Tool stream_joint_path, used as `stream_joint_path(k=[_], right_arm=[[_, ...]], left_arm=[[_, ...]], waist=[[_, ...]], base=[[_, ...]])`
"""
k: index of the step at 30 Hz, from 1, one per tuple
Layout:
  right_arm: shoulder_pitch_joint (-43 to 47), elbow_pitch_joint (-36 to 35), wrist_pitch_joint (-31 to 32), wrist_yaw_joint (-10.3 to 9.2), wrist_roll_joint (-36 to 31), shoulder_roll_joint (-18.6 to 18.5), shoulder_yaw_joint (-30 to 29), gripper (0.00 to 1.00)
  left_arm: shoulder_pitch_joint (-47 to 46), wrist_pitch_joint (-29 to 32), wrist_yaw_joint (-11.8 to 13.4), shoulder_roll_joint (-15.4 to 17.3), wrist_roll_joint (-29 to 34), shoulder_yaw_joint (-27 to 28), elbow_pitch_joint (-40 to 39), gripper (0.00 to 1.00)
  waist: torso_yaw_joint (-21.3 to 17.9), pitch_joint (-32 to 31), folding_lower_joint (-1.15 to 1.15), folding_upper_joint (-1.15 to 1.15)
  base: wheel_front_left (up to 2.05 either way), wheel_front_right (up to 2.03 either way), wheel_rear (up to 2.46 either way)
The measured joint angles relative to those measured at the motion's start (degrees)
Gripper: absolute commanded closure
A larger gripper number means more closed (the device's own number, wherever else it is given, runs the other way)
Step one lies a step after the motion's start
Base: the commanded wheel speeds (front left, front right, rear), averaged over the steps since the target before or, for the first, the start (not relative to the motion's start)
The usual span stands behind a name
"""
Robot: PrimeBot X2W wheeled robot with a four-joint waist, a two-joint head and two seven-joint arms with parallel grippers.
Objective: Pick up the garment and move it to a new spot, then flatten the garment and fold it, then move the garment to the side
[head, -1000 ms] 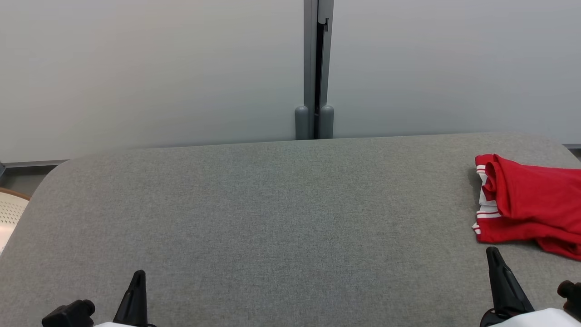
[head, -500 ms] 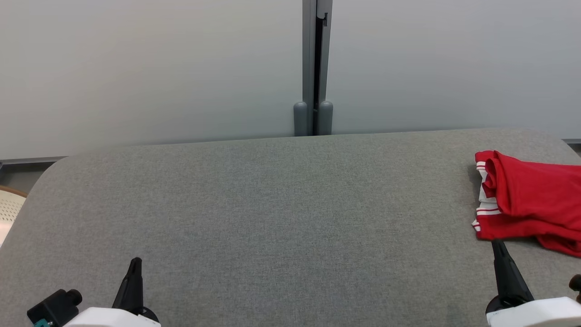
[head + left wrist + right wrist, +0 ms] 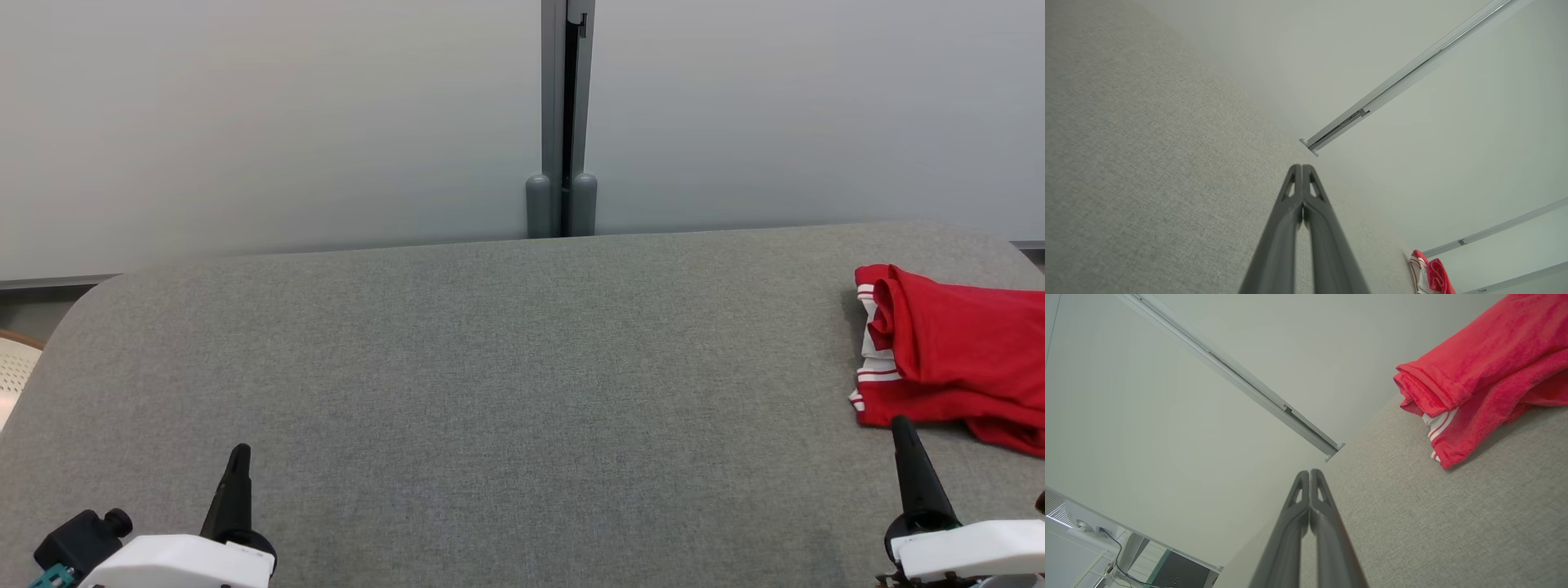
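Shift: both tools reach further in over the desk (image 3: 490, 367) than a second ago, with more of their pale forearms in the head view. The camera has tipped too, so the scene sits a little higher. The garment keeps its place on the desk.
Garment: the red garment (image 3: 955, 351), with white-striped trim, lies at the desk's right end, running out past the head view's edge. It is doubled over in loose layers, not spread flat.
Left tool: the left tool (image 3: 237, 451) is pinched fully closed with nothing in it, over the desk's near left part.
Right tool: the right tool (image 3: 900, 423) is likewise closed and empty, over the desk's near right part, its tip just short of the garment's near hem.
Middle of desk: bare grey cloth.
Progress: this fits two stages. Either it is a rumpled heap waiting to be carried to the middle, or a folded garment already set aside. The untidy layers lean neither way firmly.
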Motion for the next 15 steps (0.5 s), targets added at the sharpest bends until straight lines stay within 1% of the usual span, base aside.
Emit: stream_joint_path(k=[15], right_arm=[[-2.2,1.6,1.3,-0.01,9.4,0.4,-1.2,1.0]], left_arm=[[-1.8,2.4,-2.0,-1.5,-7.7,2.6,0.9,1.0]], waist=[[-0.2,0.8,0.0,0.0]], base=[[0.0,0.0,0.0]])
